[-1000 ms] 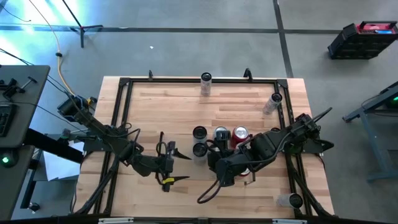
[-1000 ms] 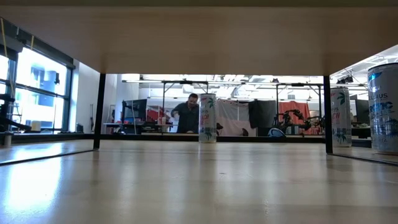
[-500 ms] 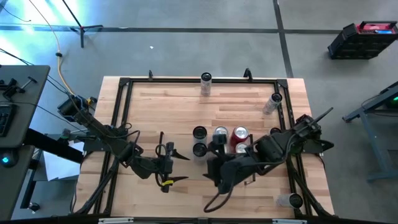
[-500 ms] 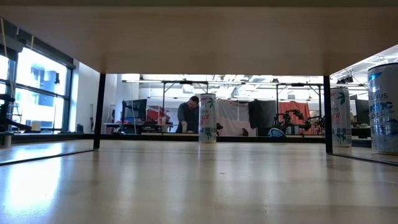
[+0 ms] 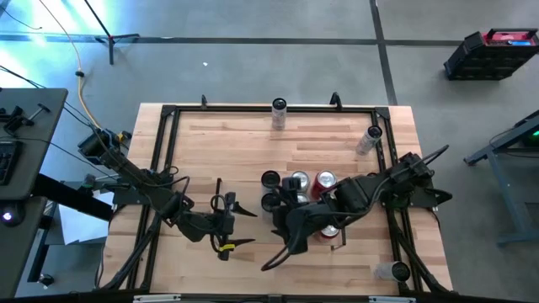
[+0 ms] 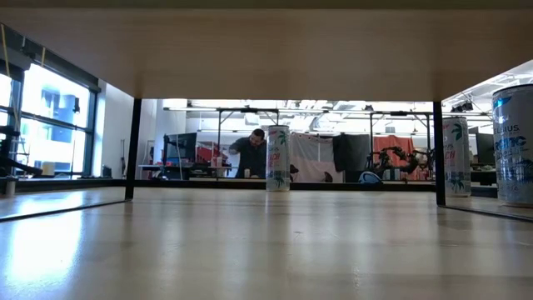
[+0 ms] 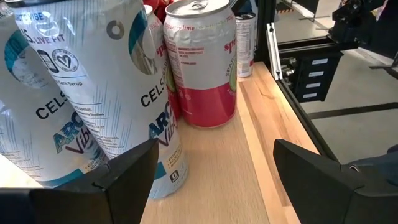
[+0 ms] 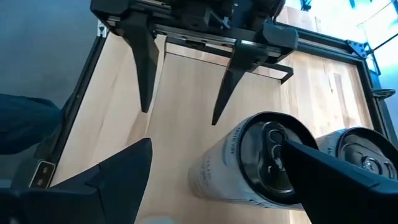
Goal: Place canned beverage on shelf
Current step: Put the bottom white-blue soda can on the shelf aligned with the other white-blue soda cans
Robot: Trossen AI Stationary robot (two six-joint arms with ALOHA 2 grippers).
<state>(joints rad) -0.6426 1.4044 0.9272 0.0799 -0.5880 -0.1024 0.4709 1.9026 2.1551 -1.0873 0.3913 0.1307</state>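
Several upright cans (image 5: 296,187) cluster mid-shelf (image 5: 219,143) on pale wood, grey floor around. Right gripper (image 5: 282,220), fingers spread, hovers at their six o'clock; left gripper (image 5: 240,225) waits open at nine.

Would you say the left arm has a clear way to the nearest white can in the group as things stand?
Probably yes. The left gripper is open and points at the white can, with bare wood between them. The right gripper hangs open above the cans and might crowd it.
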